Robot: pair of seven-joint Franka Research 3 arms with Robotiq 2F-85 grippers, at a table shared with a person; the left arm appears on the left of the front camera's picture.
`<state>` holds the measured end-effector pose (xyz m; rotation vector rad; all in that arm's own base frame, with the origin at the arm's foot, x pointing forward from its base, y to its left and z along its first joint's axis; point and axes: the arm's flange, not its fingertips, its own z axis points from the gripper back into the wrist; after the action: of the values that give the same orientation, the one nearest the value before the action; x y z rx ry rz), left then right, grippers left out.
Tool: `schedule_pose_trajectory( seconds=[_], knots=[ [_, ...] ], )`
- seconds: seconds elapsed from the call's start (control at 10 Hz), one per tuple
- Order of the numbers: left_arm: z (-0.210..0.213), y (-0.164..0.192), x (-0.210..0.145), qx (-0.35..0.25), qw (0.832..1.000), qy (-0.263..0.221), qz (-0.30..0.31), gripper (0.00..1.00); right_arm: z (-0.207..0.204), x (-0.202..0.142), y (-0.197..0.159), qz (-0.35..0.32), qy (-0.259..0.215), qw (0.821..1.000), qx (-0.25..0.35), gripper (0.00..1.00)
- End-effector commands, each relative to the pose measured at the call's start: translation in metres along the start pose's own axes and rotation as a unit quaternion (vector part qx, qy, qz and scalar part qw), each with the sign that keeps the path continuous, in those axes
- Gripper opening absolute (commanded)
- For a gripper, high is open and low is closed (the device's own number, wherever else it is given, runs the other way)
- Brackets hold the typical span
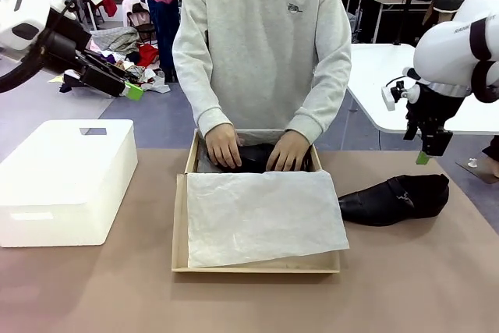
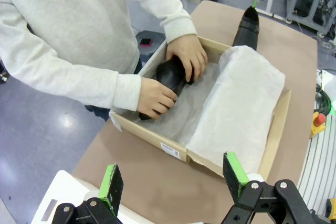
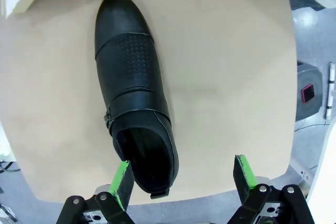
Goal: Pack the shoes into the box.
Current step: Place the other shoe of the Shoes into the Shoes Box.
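A brown cardboard box [image 1: 180, 228] [image 2: 281, 124] sits mid-table, lined with white tissue paper [image 1: 261, 216] [image 2: 236, 103]. The person's two hands [image 1: 226, 146] [image 2: 157, 98] press one black shoe [image 1: 253, 157] [image 2: 168, 74] into the box's far end. The other black shoe [image 1: 394, 199] [image 3: 134, 98] [image 2: 247, 29] lies on the table right of the box. My right gripper [image 1: 422, 155] [image 3: 181, 179] hangs open above that shoe's heel end, apart from it. Up at the far left my left gripper [image 1: 129, 87] [image 2: 173, 179] stands open, well off the table and holding nothing.
A bulky white plastic container [image 1: 62, 181] stands on the left of the brown table [image 1: 405, 286]. A white table [image 1: 390, 83] sits behind at the right. Bare table surface lies in front of the box and at the near right.
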<state>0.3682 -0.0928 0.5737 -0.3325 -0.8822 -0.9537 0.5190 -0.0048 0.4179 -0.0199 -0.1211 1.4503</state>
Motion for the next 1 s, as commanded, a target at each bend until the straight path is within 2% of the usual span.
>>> schedule_pose_trajectory(
  seconds=[0.0,0.9],
  knots=[
    [-0.001,0.001,-0.001,-0.006,1.000,-0.006,-0.004,1.00,-0.008,-0.008,-0.002,0.008,0.003,1.000,-0.005,1.00],
    [-0.001,0.001,-0.001,-0.006,1.000,-0.006,-0.004,1.00,-0.044,-0.027,-0.001,-0.003,0.009,1.000,0.025,1.00]
  ],
)
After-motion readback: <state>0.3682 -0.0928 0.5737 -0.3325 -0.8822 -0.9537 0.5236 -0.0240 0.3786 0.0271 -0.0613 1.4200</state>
